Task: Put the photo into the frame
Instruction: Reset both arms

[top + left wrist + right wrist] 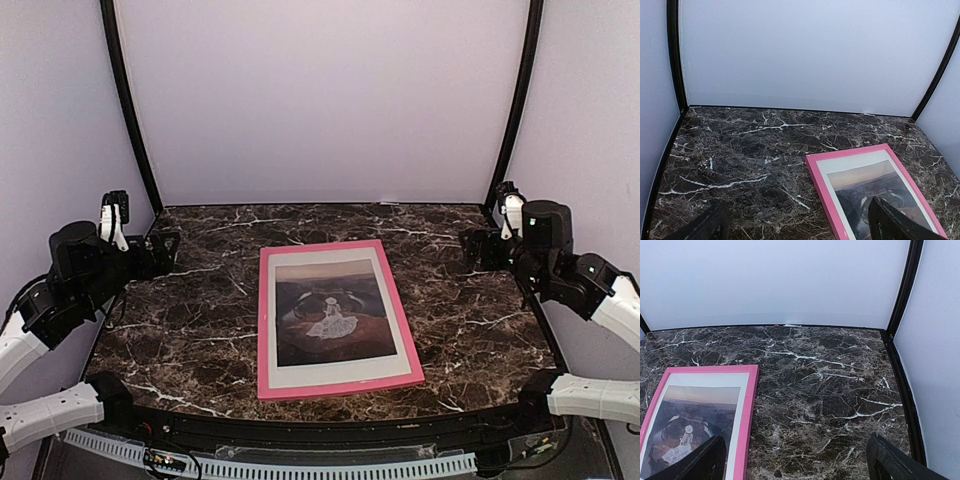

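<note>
The pink frame (pixel 264 320) lies flat in the middle of the table. The photo (pixel 330 310), a dark reddish landscape with a white-dressed figure, lies face up inside it with a white mat border (pixel 398 325) around it. My left gripper (pixel 160 250) is open and empty, held above the table's left edge, well away from the frame. My right gripper (pixel 475 248) is open and empty above the right edge. In the left wrist view the frame (pixel 822 187) and photo (pixel 870 187) show at lower right. The right wrist view shows the frame (pixel 747 410) and photo (pixel 695 415) at lower left.
The table (pixel 200 310) is dark marble with white veins. White walls close the back and sides, with black poles (pixel 130 110) at the back corners. A ribbed cable strip (pixel 300 468) runs along the near edge between the arm bases.
</note>
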Controlling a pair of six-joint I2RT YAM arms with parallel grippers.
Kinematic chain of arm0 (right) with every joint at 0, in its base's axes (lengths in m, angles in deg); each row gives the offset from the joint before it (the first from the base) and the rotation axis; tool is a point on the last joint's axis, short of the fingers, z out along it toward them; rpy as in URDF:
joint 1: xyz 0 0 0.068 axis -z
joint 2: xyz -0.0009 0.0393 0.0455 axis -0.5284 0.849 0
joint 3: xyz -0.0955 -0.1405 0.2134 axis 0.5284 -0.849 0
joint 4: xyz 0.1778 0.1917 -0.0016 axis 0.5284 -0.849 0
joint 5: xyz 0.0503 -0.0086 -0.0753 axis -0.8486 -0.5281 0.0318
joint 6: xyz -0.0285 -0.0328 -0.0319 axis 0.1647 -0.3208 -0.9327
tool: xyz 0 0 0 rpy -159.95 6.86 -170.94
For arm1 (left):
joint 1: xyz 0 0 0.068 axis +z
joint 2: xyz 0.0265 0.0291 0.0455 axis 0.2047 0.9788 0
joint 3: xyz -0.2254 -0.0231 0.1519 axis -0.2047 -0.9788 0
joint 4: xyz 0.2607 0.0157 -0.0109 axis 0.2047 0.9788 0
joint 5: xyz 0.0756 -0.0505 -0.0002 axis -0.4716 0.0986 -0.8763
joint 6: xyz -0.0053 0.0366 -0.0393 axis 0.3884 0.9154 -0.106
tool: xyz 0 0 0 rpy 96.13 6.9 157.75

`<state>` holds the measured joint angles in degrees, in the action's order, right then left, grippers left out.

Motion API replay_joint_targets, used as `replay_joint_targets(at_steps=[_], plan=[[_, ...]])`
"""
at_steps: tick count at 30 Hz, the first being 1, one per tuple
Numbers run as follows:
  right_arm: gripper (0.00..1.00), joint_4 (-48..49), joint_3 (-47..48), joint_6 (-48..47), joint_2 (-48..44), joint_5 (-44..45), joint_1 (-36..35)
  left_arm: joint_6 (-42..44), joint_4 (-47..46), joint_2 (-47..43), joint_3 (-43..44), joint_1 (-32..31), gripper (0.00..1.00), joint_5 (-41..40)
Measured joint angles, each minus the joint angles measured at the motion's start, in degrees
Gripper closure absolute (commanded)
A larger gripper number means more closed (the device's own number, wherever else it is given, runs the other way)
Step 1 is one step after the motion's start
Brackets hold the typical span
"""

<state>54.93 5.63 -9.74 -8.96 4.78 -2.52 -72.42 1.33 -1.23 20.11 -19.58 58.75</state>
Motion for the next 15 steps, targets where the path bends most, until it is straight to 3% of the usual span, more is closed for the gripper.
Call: replay_joint_targets(at_steps=[15], plan=[[0.01, 0.0, -0.4, 0.0, 0.0, 0.7, 0.0, 0.0, 0.0, 0.3, -0.4, 0.0, 0.01, -0.4]])
